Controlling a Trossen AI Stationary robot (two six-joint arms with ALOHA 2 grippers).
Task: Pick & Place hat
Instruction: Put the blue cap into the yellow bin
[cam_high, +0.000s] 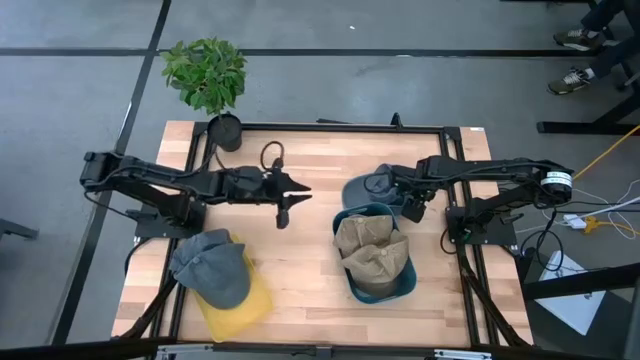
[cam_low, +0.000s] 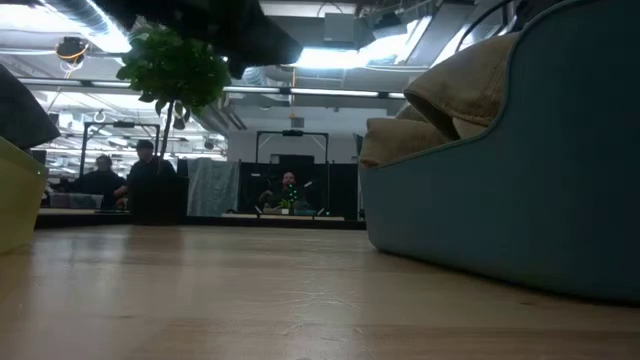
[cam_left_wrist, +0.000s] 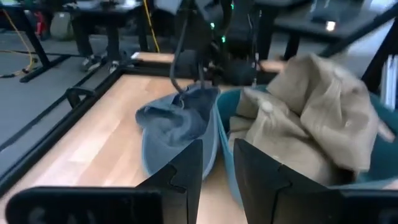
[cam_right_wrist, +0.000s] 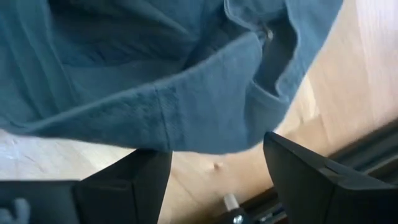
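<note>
High view: pale wooden table (cam_high: 290, 270) in a black frame, grey floor around; potted green plant (cam_high: 208, 75) at the far edge. Left gripper (cam_high: 283, 196) mid-table, empty, fingers slightly apart. Right gripper (cam_high: 412, 208) spread wide over a blue denim hat (cam_high: 362, 189) lying beside a teal bin (cam_high: 375, 285) of tan hats.

Low view: people seated in the room behind.

Wrist views: no legible writing.

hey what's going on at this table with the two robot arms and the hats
The right gripper hangs open just above a blue hat lying on the table, beside a teal bin holding two tan hats. The left gripper hovers mid-table holding nothing. Another blue hat rests on a yellow bin.
</note>
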